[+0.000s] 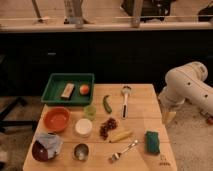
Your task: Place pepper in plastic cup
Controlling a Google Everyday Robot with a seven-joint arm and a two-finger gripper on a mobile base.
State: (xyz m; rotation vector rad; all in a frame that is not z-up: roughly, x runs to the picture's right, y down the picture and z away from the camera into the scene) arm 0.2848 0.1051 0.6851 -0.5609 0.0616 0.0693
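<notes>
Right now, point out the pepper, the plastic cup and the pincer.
pepper [107, 104], camera view, mid body.
plastic cup [90, 113], camera view, front wall.
pincer [168, 117], camera view, its tip, off the right edge of the table [145, 115].

Wooden desk [145, 95], pale top, sits just left of the tool [169, 116], which hangs by the desk's right edge. Behind tool & desk: dark cabinet fronts [100, 55] under a long pale ledge [100, 26]. Below tool: grey speckled floor [195, 145]. Light dim, warm.
</notes>
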